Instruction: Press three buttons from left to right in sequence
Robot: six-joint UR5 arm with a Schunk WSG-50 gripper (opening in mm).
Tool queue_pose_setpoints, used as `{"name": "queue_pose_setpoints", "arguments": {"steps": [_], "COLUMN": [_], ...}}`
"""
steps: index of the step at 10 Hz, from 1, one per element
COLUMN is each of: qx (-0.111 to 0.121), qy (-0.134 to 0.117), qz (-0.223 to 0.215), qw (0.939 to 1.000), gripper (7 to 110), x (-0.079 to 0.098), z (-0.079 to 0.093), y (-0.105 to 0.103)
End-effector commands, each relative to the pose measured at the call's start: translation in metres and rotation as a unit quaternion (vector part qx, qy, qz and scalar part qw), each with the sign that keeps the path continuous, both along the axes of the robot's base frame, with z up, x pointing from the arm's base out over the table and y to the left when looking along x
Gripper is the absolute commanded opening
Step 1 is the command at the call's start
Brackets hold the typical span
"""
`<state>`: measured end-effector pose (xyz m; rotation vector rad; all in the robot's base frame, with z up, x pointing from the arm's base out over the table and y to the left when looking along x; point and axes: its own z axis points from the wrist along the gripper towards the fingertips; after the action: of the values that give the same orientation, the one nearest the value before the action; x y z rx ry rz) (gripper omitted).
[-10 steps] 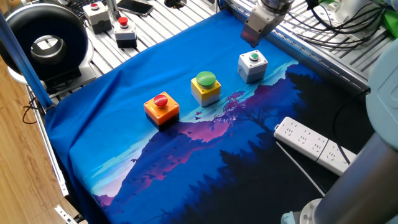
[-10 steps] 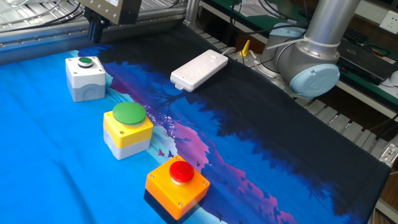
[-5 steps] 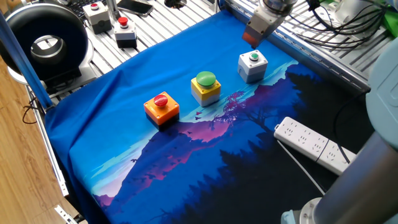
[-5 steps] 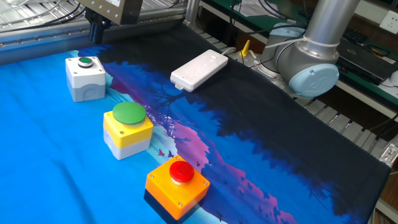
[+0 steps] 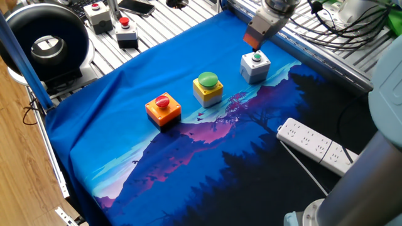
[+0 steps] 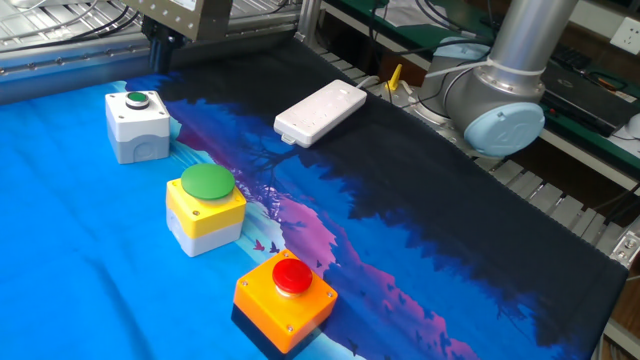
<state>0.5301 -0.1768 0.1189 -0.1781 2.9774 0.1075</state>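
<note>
The end effector (image 5: 253,41), its fingers nearly closed, hovers beside the grey-white button (image 5: 255,66); descending there first would break the order, since the orange button (image 5: 163,108) sits leftmost.

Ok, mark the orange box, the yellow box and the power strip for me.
orange box (image 5: 163,110), one fixed view, top face beside the red cap.
yellow box (image 6: 204,212), the other fixed view, front wall.
power strip (image 5: 314,145), one fixed view, top face.

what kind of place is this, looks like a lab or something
Most likely a robotics lab bench. An industrial robot arm stands at a slotted aluminium table draped with a printed blue cloth; three button boxes sit in a row on it, beside a power strip and loose cables.
</note>
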Motion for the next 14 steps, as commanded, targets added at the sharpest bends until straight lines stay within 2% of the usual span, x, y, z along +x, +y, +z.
{"name": "queue_pose_setpoints", "arguments": {"steps": [1, 2, 3, 5, 7, 9, 13, 14], "qx": [0.004, 0.015, 0.017, -0.009, 0.0, -0.012, -0.015, -0.023], "qy": [0.052, 0.064, 0.075, 0.088, 0.077, 0.068, 0.07, 0.058], "qz": [-0.029, -0.034, -0.045, -0.068, -0.062, -0.053, -0.052, -0.052], "qw": [0.9982, 0.9973, 0.996, 0.9937, 0.9951, 0.9962, 0.9961, 0.9967], "gripper": [7, 7, 7, 7, 7, 7, 7, 7], "x": [-0.025, -0.03, -0.036, -0.042, -0.036, -0.03, -0.013, -0.01], "z": [-0.001, -0.001, -0.001, -0.002, -0.002, -0.004, -0.023, -0.02], "y": [0.0, 0.005, 0.005, -0.008, -0.003, -0.01, -0.025, -0.031]}}
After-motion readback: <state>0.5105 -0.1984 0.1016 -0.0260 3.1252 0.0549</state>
